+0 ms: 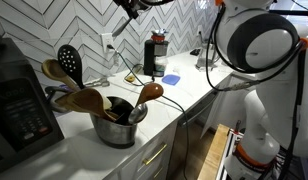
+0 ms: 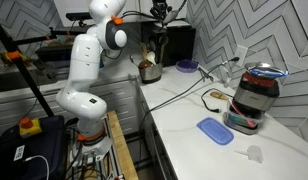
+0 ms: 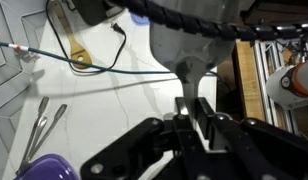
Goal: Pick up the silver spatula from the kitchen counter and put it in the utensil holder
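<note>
The gripper point(image 3: 191, 106) enters from the lower edge of the wrist view, its two fingers point(image 3: 180, 116) closed nearly together on the narrow neck of the silver spatula point(image 3: 189, 48). The spatula's broad blade extends upward to the upper centre of that frame and is clear of the white surface point(image 3: 104, 125) behind it. In both exterior views the gripper sits at the top edge of the frame, well above the surface and partly cut off (the spatula itself can be made out there). The utensil holder point(image 1: 115, 134) stands at the lower centre-left of an exterior view, near the front edge of the surface. It contains several wooden spoons point(image 1: 84, 101) and a black slotted spoon point(image 1: 69, 62). In an exterior view the same holder point(image 2: 149, 72) appears small at the upper centre. A thin cable point(image 1: 159, 100) runs across the surface. A dark appliance with a red top point(image 2: 256, 95) stands at the right, with a blue lid point(image 2: 214, 130) just beside it.
</note>
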